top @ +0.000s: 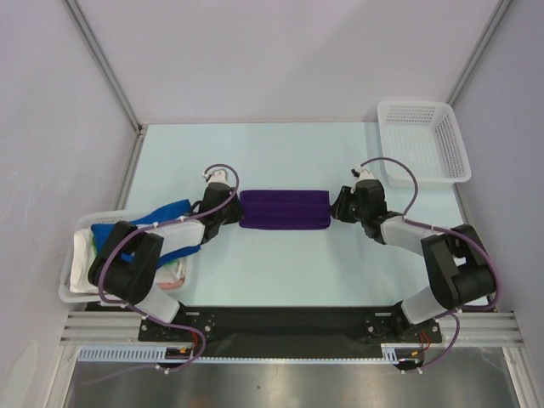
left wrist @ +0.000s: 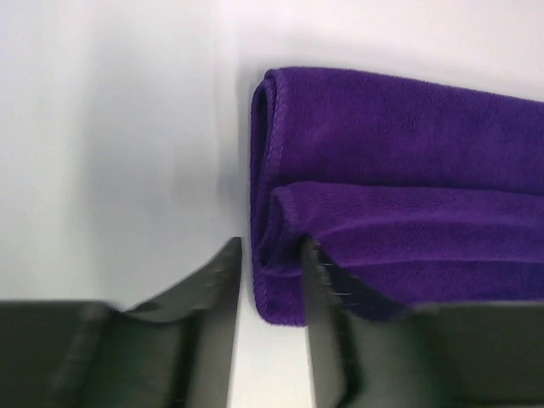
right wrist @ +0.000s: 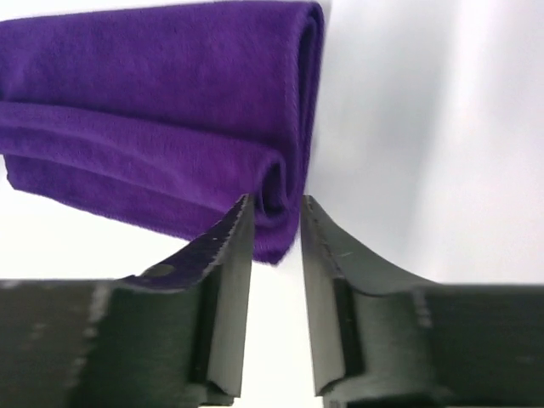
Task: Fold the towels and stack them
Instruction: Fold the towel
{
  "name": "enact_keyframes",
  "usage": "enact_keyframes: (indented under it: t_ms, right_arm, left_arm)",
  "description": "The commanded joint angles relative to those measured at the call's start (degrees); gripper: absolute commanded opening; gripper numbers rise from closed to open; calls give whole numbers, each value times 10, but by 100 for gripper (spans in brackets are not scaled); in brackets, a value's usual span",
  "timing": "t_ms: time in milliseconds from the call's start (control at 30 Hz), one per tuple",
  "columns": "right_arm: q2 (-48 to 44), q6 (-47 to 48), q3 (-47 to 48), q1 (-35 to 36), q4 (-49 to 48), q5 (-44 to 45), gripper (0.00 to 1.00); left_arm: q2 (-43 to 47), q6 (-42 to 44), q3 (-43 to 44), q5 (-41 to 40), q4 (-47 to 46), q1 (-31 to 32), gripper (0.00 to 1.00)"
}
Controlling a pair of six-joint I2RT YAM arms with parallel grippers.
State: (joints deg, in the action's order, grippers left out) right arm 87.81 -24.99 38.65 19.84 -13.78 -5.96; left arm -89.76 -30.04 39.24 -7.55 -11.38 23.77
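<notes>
A purple towel (top: 284, 209), folded into a long band, lies flat mid-table. My left gripper (top: 236, 211) is at its left end and my right gripper (top: 334, 208) at its right end. In the left wrist view the left gripper (left wrist: 272, 255) has its jaws close together round the towel's (left wrist: 399, 161) near-left corner edge. In the right wrist view the right gripper (right wrist: 276, 212) has its jaws parted at the rolled end edge of the towel (right wrist: 161, 93). Both ends rest on or just above the table.
A white basket (top: 71, 285) at the near left holds folded light towels, with a blue towel (top: 174, 209) draped over its rim under the left arm. A white mesh basket (top: 455, 149) stands at the back right. Enclosure walls surround the table.
</notes>
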Motion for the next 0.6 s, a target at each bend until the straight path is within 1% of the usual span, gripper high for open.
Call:
enact_keyframes:
  t_ms: [0, 33, 67, 100, 267, 333, 433, 467, 533, 567]
  right_arm:
    - [-46, -1, -17, 1, -6, 8, 34]
    - [-58, -2, -19, 1, 0, 9, 36]
    - [-65, -2, -20, 1, 10, 10, 40]
    - [-69, -2, -20, 2, 16, 12, 41]
    - [-87, -7, -3, 1, 39, 22, 41]
    - [-78, -8, 24, 3, 46, 29, 40]
    - [-43, 0, 77, 11, 61, 41, 39]
    - [-34, 3, 87, 14, 59, 45, 39]
    - [-1, 6, 127, 18, 62, 49, 39]
    - [12, 8, 142, 20, 71, 49, 38]
  left_arm:
    - [48, -12, -22, -18, -26, 12, 42]
    - [58, -15, -27, -19, -26, 13, 45]
    - [64, -18, -34, -20, -24, 13, 49]
    - [69, -19, -36, -20, -22, 13, 53]
    - [119, -28, -42, -30, -1, 14, 54]
    - [127, -27, -30, -35, 17, 14, 54]
    - [104, -18, 33, -48, 54, 14, 54]
    - [89, -15, 71, -48, 62, 14, 55]
    - [35, 2, 117, -48, 94, 14, 55]
    - [15, 7, 162, -48, 106, 15, 55]
